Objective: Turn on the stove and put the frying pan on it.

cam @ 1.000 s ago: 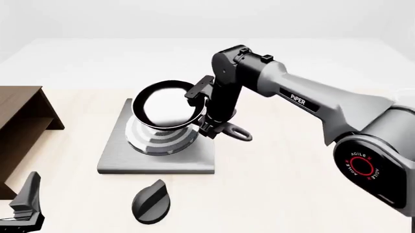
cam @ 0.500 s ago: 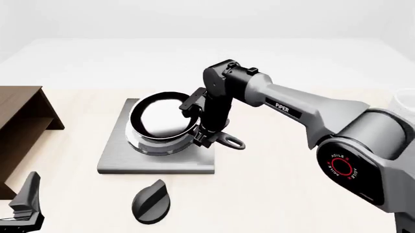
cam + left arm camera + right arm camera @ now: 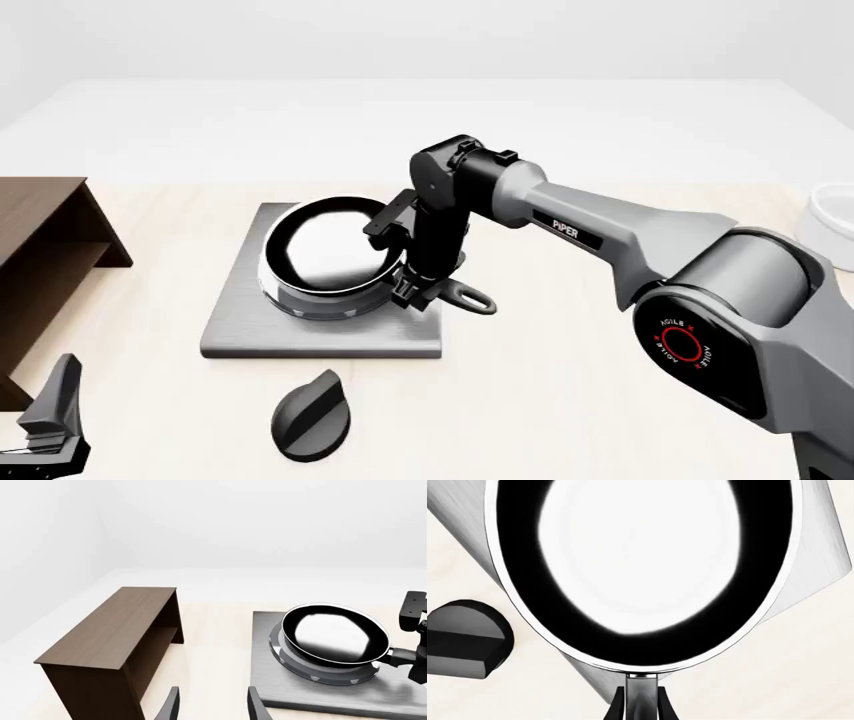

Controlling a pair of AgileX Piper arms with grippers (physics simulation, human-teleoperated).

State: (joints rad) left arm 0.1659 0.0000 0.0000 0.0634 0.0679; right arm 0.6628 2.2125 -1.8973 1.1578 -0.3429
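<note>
The frying pan (image 3: 324, 251) covers most of the stove's burner (image 3: 310, 302). The right gripper (image 3: 407, 289) hides the handle's middle. The white bowl (image 3: 829, 221) and the brown cabinet (image 3: 40, 262) are cut by frame edges. The left gripper (image 3: 211, 710) shows fingertips only.

One frying pan (image 3: 324, 250). One stove slab (image 3: 240, 325), one burner (image 3: 319, 672). One black knob (image 3: 311, 417). One brown wooden shelf unit (image 3: 113, 640). One white bowl (image 3: 830, 220), table's right edge. Two arms, two grippers: left gripper (image 3: 208, 705), right gripper (image 3: 411, 288).
</note>
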